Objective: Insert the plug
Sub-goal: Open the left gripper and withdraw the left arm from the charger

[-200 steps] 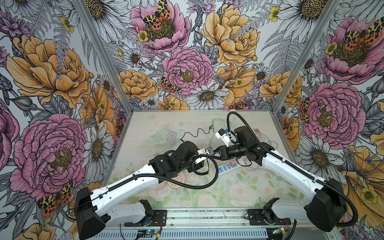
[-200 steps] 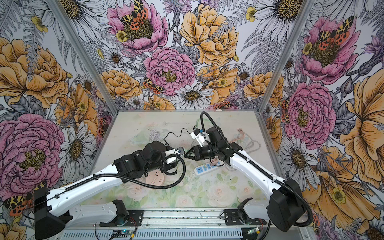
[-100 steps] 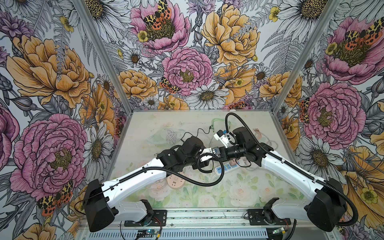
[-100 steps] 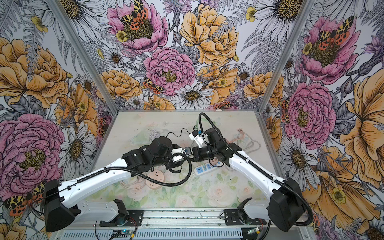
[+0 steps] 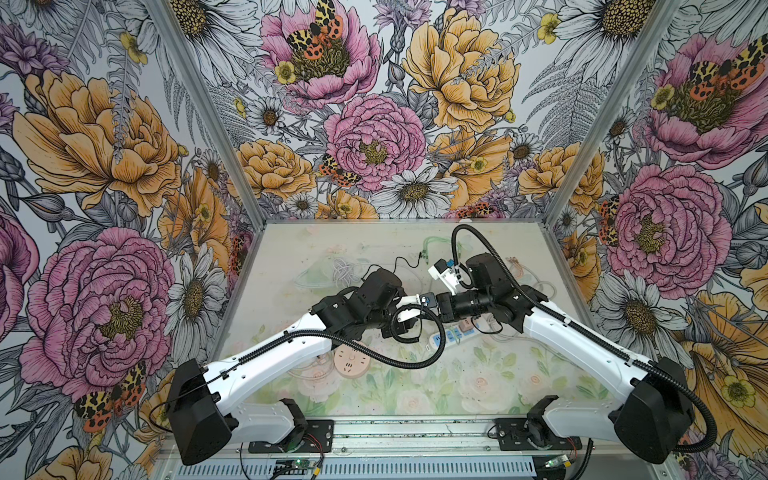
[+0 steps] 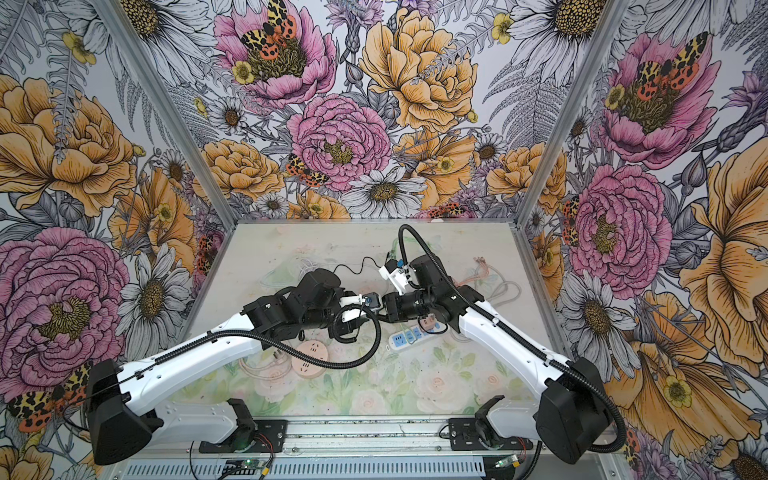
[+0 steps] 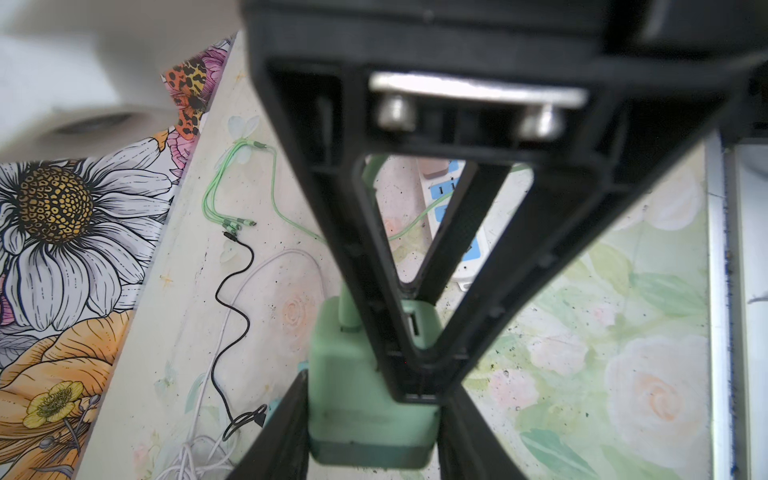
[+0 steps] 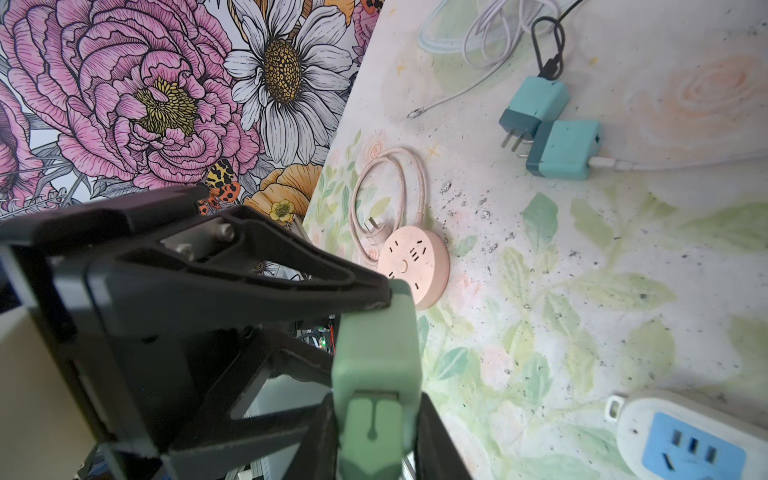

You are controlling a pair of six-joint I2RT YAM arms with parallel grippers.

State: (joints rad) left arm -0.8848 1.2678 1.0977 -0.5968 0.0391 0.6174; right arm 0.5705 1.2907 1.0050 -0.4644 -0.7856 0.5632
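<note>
The plug (image 7: 365, 395) is a pale green charger block with a green cable connector (image 8: 374, 432) stuck in its end, held in the air over the table's middle. In the left wrist view my left gripper (image 7: 374, 419) is shut on the block's two sides. My right gripper (image 8: 376, 419) has its fingers against the plug (image 8: 374, 345) at the cable end. In both top views the left gripper (image 5: 417, 307) and the right gripper (image 5: 436, 307) meet tip to tip and hide the plug. A white power strip (image 5: 446, 336) with blue sockets lies just below them.
A round pink socket (image 8: 415, 270) with a coiled cord lies near the left arm (image 6: 309, 358). Two teal adapters (image 8: 534, 106) (image 8: 561, 149) sit further back among white cables. A green multi-head cable (image 7: 232, 187) and a thin black cable (image 7: 232, 282) trail towards the back wall.
My left gripper has moved right, up to the right gripper's tips, and closed round the green plug. The right arm has stayed nearly still.
</note>
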